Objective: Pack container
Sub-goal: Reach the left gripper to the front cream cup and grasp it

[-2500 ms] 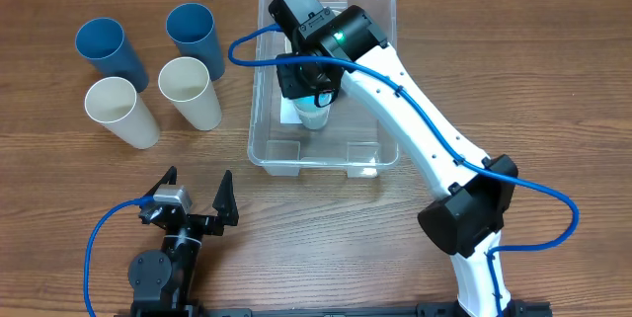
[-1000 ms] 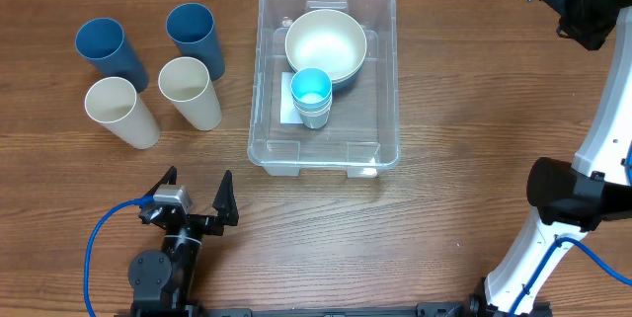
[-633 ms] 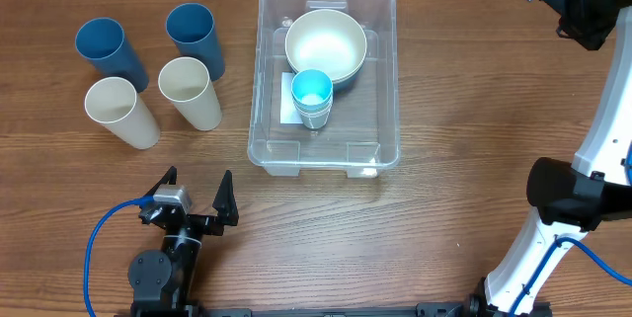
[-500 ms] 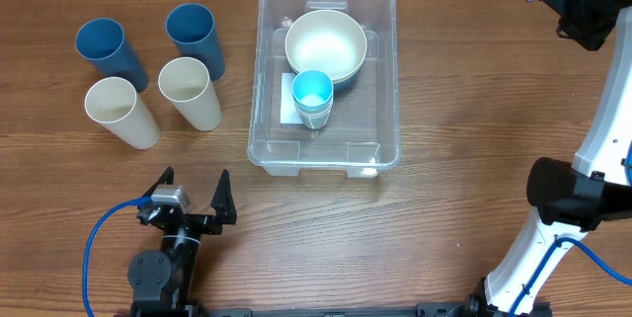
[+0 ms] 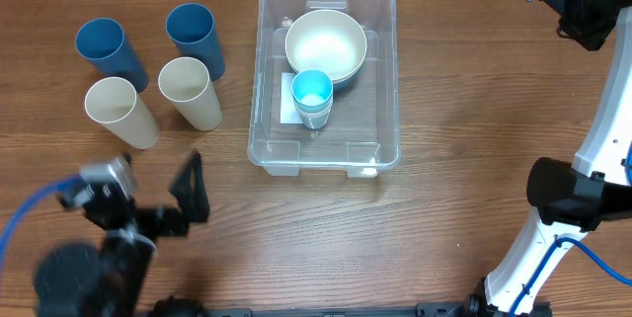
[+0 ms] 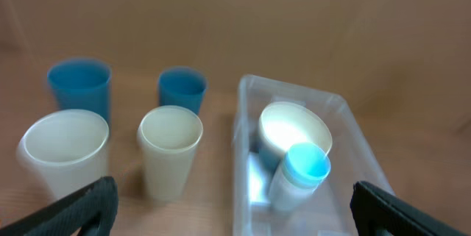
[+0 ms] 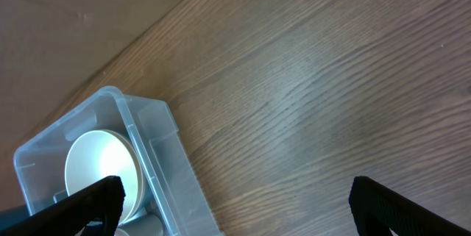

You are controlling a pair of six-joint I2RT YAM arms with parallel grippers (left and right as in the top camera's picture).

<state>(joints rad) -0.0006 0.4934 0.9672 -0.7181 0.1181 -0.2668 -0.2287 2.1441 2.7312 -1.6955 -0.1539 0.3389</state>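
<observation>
Midway across the wooden table, the clear container stood with its long axis running away from us, a white bowl and a blue cup inside. Our left gripper, fingers spread wide and empty, faced four loose cups just left of the container; our right gripper, likewise spread, hung well off past its far right corner, so we judged the left one nearer.
</observation>
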